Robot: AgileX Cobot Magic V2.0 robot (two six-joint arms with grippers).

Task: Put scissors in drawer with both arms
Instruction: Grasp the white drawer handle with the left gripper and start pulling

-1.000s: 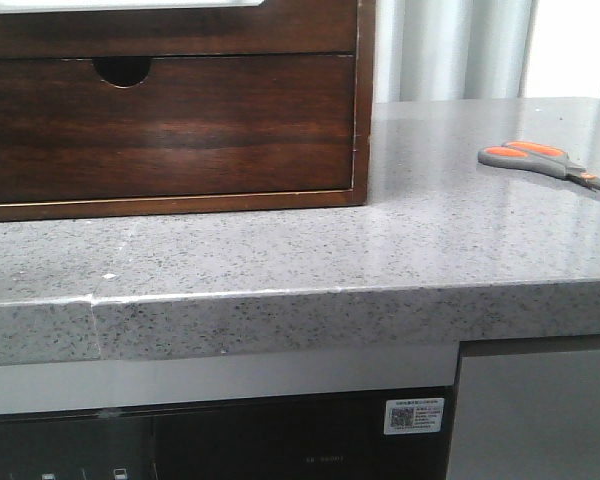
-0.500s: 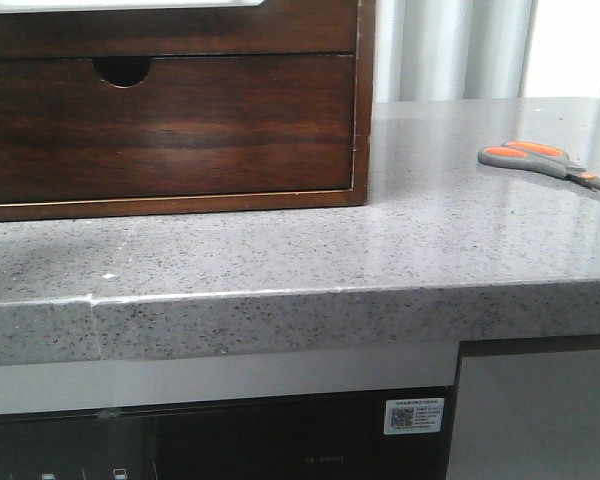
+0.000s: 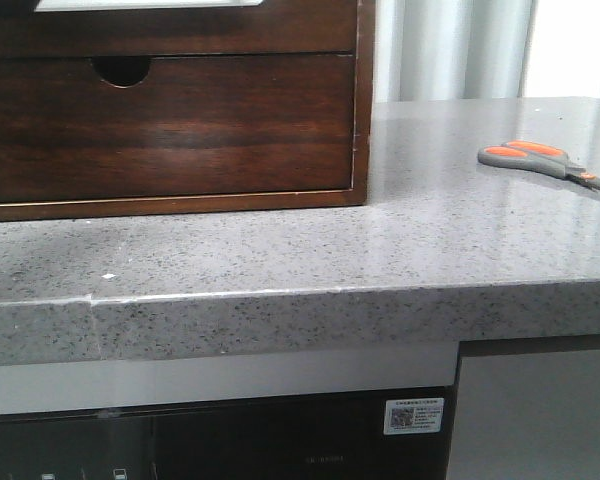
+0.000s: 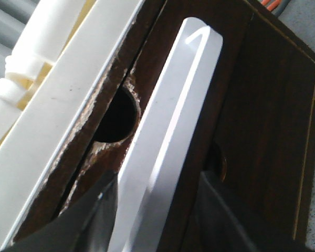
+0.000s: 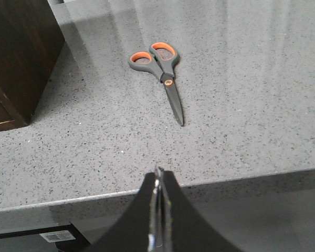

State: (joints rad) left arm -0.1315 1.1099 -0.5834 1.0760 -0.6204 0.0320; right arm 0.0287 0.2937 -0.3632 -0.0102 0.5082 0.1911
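The scissors (image 3: 540, 157), with orange-and-grey handles, lie flat on the grey counter at the right; in the right wrist view (image 5: 160, 65) they lie ahead of the gripper, blades pointing toward it. The drawer (image 3: 180, 30) is the upper dark wooden one with a pale strip along its top. My left gripper (image 4: 157, 210) straddles the silver-grey bar in front of the dark wood, one finger (image 4: 94, 220) on either side. My right gripper (image 5: 158, 176) is shut and empty over the counter's front edge. Part of my left gripper shows at the top left of the front view.
Below the drawer is a second drawer front with a half-round finger notch (image 3: 180, 130). The wooden cabinet (image 5: 21, 47) stands at the left of the speckled counter (image 3: 380, 250). Cream plastic parts (image 4: 37, 52) sit behind the drawer front.
In the front view the pale strip at the top of the upper drawer has become hidden at its left end by my left gripper. The scissors have not moved.
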